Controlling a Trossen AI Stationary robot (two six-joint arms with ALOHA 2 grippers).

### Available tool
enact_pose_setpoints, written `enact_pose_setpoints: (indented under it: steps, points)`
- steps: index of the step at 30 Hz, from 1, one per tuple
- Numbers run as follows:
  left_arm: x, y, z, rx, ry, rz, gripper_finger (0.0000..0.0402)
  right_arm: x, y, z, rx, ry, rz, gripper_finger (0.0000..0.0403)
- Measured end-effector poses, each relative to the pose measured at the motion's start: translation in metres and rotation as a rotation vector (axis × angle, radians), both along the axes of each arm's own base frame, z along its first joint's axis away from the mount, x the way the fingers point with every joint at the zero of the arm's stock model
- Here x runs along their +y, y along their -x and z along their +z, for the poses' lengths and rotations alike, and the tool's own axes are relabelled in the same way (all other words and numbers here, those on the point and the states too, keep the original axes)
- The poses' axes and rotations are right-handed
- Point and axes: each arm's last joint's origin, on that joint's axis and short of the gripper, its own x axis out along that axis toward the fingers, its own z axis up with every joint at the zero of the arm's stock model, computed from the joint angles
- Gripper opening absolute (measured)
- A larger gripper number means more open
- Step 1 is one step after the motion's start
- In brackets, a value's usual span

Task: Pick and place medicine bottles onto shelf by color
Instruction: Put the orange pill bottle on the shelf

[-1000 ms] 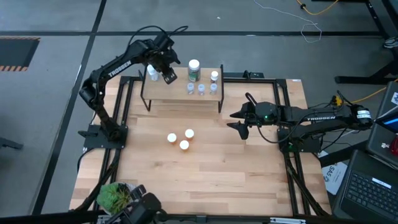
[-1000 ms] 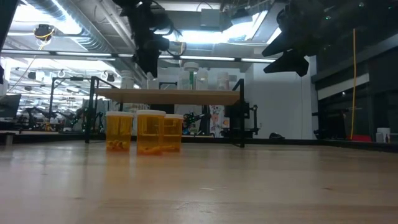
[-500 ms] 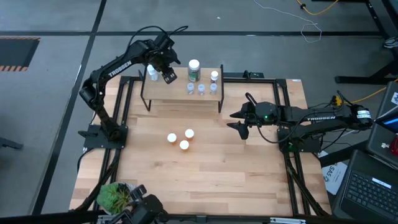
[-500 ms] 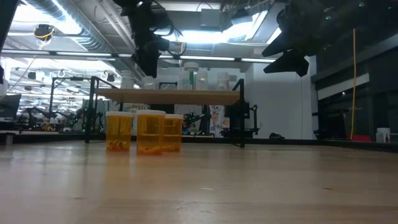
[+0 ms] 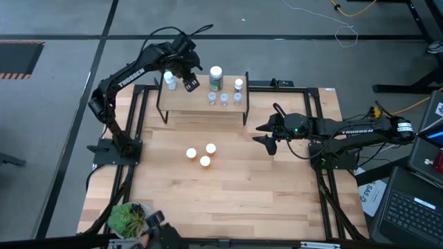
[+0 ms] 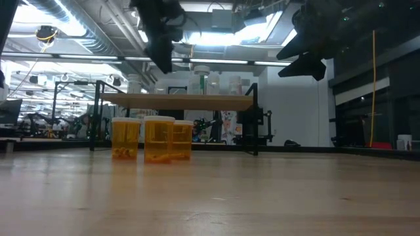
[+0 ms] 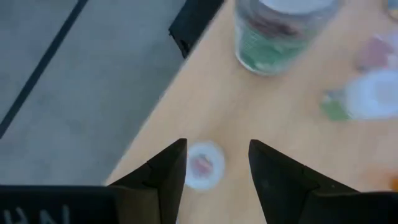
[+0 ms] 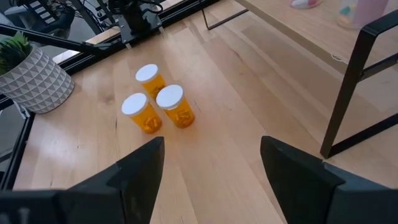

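Observation:
The shelf (image 5: 201, 108) stands at the table's far side. On it stand a greenish bottle (image 5: 216, 77), several tiny clear bottles (image 5: 224, 99), and a larger white-capped clear bottle at its left end with one tiny clear bottle (image 5: 168, 78) right of it. Three orange bottles (image 5: 203, 153) stand on the table in front of the shelf. My left gripper (image 5: 181, 73) is open above the shelf's left end. In the left wrist view (image 7: 214, 163) that tiny bottle (image 7: 203, 165) stands on the board below the gap between its fingers, untouched. My right gripper (image 5: 266, 136) is open and empty, in the air right of the shelf.
A potted plant (image 5: 127, 219) stands at the table's near left corner. The shelf's black legs (image 8: 348, 93) stand close to my right gripper. Bare tabletop (image 5: 277, 194) lies near and right of the orange bottles.
My left gripper has gone up, away from the shelf board, staying open. The tiny bottle near the shelf's left end has stayed standing where it was. My right arm has kept still.

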Motion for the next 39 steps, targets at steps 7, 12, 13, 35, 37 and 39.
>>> enact_pose_setpoints:
  steps: [7, 12, 13, 35, 37, 39]
  points:
    - [-0.051, 0.006, 0.020, 0.172, 0.197, -0.041, 0.0165, 0.000, 0.000, 0.000, -0.003, -0.022, -0.012, 0.0268]
    - [-0.084, 0.003, 0.017, 0.255, 0.257, -0.118, 0.0167, 0.000, 0.000, 0.000, -0.005, -0.025, -0.014, 0.0268]
    - [-0.088, 0.003, 0.017, 0.247, 0.270, -0.135, 0.0167, 0.000, 0.000, 0.000, -0.005, -0.029, -0.016, 0.0268]
    - [-0.184, 0.112, 0.000, 0.061, 0.322, -0.179, 0.0167, 0.038, -0.090, 0.014, -0.101, 0.084, 0.168, 0.0268]
    - [-0.188, 0.118, -0.002, 0.018, 0.310, -0.183, 0.0167, 0.039, -0.103, 0.010, -0.034, 0.146, 0.203, 0.0268]
    - [-0.190, 0.122, -0.004, -0.019, 0.298, -0.186, 0.0167, 0.041, -0.118, 0.005, 0.045, 0.176, 0.226, 0.0268]
